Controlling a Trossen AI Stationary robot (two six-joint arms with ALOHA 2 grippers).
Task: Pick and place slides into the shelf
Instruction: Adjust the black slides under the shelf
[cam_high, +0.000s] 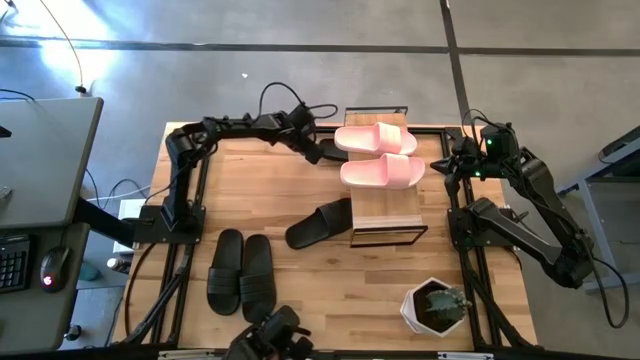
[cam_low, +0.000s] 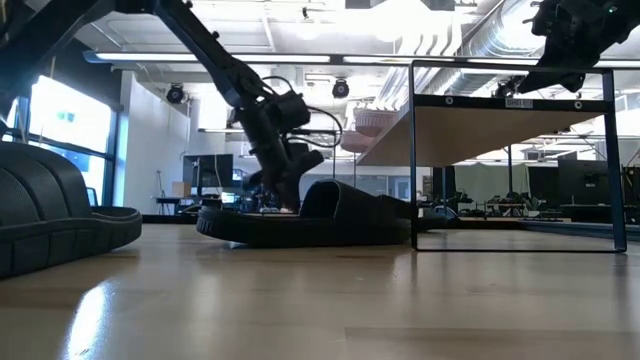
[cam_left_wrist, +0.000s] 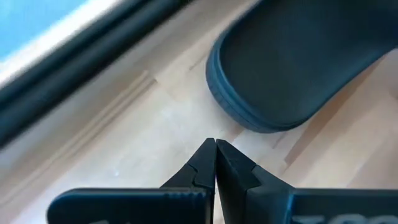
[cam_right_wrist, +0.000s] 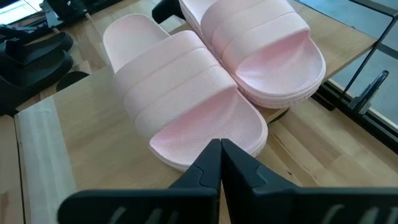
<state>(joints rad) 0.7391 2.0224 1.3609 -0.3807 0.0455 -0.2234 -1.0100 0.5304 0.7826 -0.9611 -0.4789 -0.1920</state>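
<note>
Two light pink slip-on slides (cam_high: 378, 155) lie side by side on the long light wooden plank top of the small black-framed shelf (cam_high: 385, 212), which stands on the wooden counter (cam_high: 330, 275). One matte black slide (cam_high: 318, 223) lies at an angle on the counter, touching the shelf's left edge, and a matte black pair (cam_high: 240, 271) sits side by side near the front left. The left end effector (cam_high: 330, 153) hangs low over the counter just left of the pink pair, its fingers pressed together on nothing. The right end effector (cam_high: 447, 165) hovers at the shelf's right side, fingers together and empty. A white hexagonal planter (cam_high: 433, 306) stands front right.
</note>
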